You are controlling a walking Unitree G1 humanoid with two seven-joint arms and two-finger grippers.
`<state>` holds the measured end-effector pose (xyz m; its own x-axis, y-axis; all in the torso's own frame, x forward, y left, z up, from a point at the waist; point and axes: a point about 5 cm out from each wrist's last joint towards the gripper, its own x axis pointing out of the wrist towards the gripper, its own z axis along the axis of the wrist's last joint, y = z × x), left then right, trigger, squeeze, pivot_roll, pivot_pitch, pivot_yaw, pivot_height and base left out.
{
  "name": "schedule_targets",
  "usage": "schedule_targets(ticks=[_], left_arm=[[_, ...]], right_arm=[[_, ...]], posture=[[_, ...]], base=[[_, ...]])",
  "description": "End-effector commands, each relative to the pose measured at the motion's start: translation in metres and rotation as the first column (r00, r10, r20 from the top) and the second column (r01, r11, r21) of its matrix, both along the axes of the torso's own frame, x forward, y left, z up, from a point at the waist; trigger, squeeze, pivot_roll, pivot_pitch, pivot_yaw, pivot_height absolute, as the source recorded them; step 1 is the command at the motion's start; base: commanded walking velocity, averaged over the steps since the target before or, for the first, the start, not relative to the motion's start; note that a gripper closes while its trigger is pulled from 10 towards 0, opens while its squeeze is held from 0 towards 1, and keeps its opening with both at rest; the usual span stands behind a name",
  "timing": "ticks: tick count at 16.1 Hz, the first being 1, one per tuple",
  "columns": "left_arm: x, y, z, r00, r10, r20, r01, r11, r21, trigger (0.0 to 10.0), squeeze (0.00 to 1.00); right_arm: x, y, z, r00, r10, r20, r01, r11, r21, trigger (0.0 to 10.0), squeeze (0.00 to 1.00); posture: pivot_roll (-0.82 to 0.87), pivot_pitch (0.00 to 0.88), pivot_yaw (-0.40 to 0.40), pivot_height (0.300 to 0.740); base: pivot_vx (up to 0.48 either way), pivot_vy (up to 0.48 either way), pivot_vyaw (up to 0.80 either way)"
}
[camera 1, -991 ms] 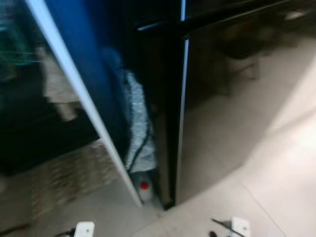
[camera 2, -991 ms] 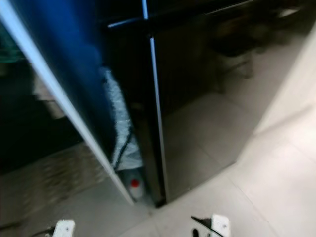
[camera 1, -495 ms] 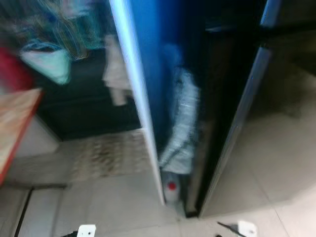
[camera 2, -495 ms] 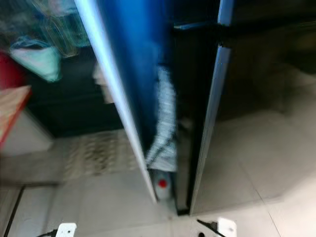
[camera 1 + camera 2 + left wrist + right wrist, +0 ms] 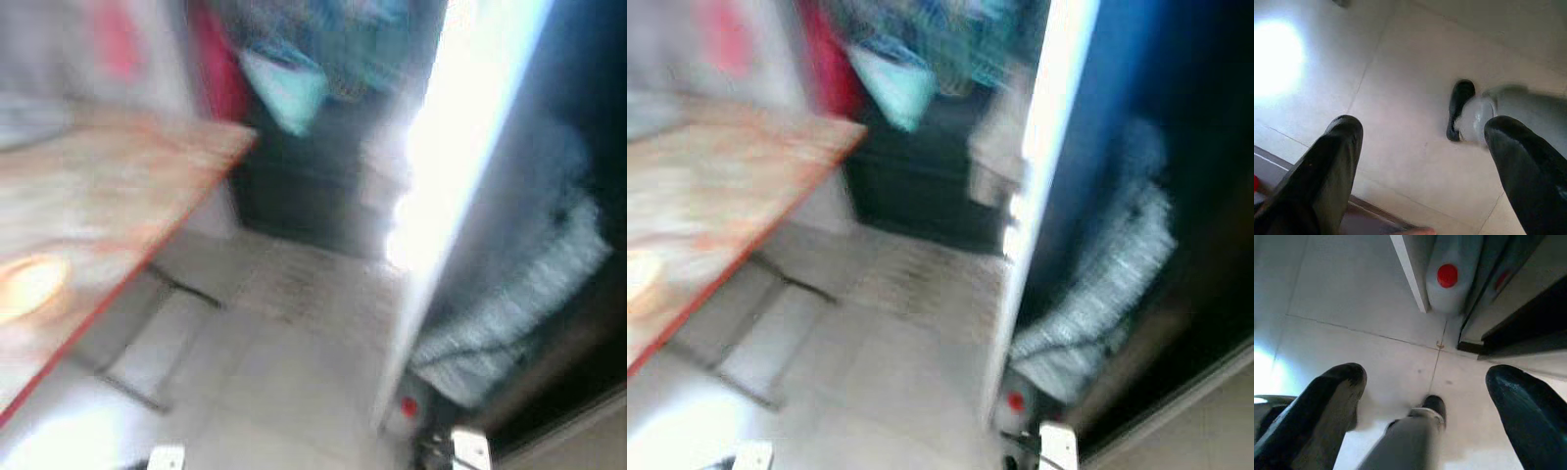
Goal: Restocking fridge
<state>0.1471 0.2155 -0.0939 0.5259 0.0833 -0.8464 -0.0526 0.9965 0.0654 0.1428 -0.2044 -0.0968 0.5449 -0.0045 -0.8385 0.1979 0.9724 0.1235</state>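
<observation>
Both arms hang low with nothing held. The left gripper (image 5: 1420, 161) and right gripper (image 5: 1422, 396) are spread wide over pale floor. The tall dark fridge (image 5: 1176, 147) stands to the robot's right, nearer the right arm.

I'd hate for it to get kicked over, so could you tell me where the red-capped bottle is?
The red-capped bottle stands on the floor to the robot's right, beside the white panel's foot.

Left of the blue door (image 5: 1087, 147), bare floor (image 5: 882, 362) lies open to me; a red-capped bottle (image 5: 1449, 279) blocks its foot.
</observation>
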Motion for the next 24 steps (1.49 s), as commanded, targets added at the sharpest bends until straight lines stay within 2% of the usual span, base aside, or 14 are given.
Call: schedule_targets(ticks=[1,10,15,16,17,18,19,20,21,22,23,24], left_arm=[[-0.011,0.0,-0.004,0.999,-0.01,-0.044,0.01,1.0,0.007,10.0,0.0],[-0.012,-0.007,-0.006,1.0,0.013,-0.024,-0.013,1.0,-0.001,10.0,0.0],[-0.002,0.0,0.004,0.982,0.092,0.164,-0.101,0.994,0.048,10.0,0.0],[0.018,0.001,0.017,0.957,0.061,0.285,-0.091,0.992,0.092,10.0,0.0],[0.053,0.003,0.044,0.877,-0.064,0.477,-0.048,0.975,0.218,10.0,0.0],[0.072,0.001,0.079,0.673,-0.363,0.645,-0.007,0.868,0.496,10.0,0.0],[0.075,-0.004,0.098,0.523,-0.433,0.734,-0.027,0.852,0.522,10.0,0.0],[0.065,-0.019,0.114,0.376,-0.428,0.822,-0.031,0.881,0.473,10.0,0.0],[0.078,-0.013,0.114,0.439,-0.352,0.827,-0.039,0.912,0.409,10.0,0.0],[0.099,-0.003,0.114,0.542,-0.262,0.798,-0.049,0.939,0.341,10.0,0.0],[0.112,-0.014,0.129,0.508,-0.184,0.842,-0.049,0.969,0.241,10.0,0.0],[0.116,-0.025,0.143,0.442,-0.155,0.883,-0.024,0.983,0.185,10.0,0.0]], right_arm=[[-0.008,-0.001,-0.003,1.0,0.002,-0.031,-0.002,1.0,-0.002,10.0,0.0],[-0.01,-0.006,-0.003,0.998,0.037,-0.048,-0.038,0.999,-0.007,10.0,0.0],[-0.009,0.002,-0.004,0.995,0.076,-0.06,-0.074,0.997,0.029,10.0,0.0],[-0.009,0.002,-0.004,0.995,0.076,-0.062,-0.074,0.997,0.031,10.0,0.0],[-0.01,0.002,-0.004,0.995,0.08,-0.066,-0.078,0.996,0.033,10.0,0.0],[-0.011,0.002,-0.005,0.994,0.085,-0.071,-0.083,0.996,0.034,10.0,0.0],[-0.011,0.002,-0.005,0.994,0.082,-0.071,-0.079,0.996,0.039,10.0,0.0],[-0.012,0.003,-0.005,0.991,0.107,-0.082,-0.104,0.994,0.037,10.0,0.0],[-0.012,0.003,-0.005,0.991,0.108,-0.082,-0.105,0.994,0.038,10.0,0.0],[-0.012,0.003,-0.005,0.991,0.106,-0.08,-0.103,0.994,0.039,10.0,0.0],[-0.012,0.003,-0.005,0.992,0.101,-0.079,-0.098,0.994,0.037,10.0,0.0],[-0.012,0.003,-0.005,0.993,0.092,-0.077,-0.09,0.995,0.032,10.0,0.0]], posture=[[0.09,0.0,0.022,0.74],[0.11,0.0,-0.002,0.74],[0.13,0.0,-0.008,0.74],[0.13,0.0,-0.009,0.74],[0.14,0.0,-0.01,0.74],[0.15,0.0,-0.012,0.74],[0.17,0.0,-0.017,0.74],[0.17,0.005,-0.02,0.74],[0.16,0.013,-0.021,0.74],[0.16,0.016,-0.019,0.74],[0.16,0.02,-0.018,0.74],[0.15,0.02,-0.017,0.74]], base=[[0.0,0.0,0.8],[0.0,0.0,0.8],[0.0,0.0,0.0],[0.0,0.0,0.0],[0.0,0.0,0.0],[0.0,0.0,0.0],[0.0,0.0,0.0],[0.0,0.0,0.0],[0.0,0.0,0.0],[0.0,0.0,0.0],[0.0,0.0,0.0],[0.0,0.0,0.0]])
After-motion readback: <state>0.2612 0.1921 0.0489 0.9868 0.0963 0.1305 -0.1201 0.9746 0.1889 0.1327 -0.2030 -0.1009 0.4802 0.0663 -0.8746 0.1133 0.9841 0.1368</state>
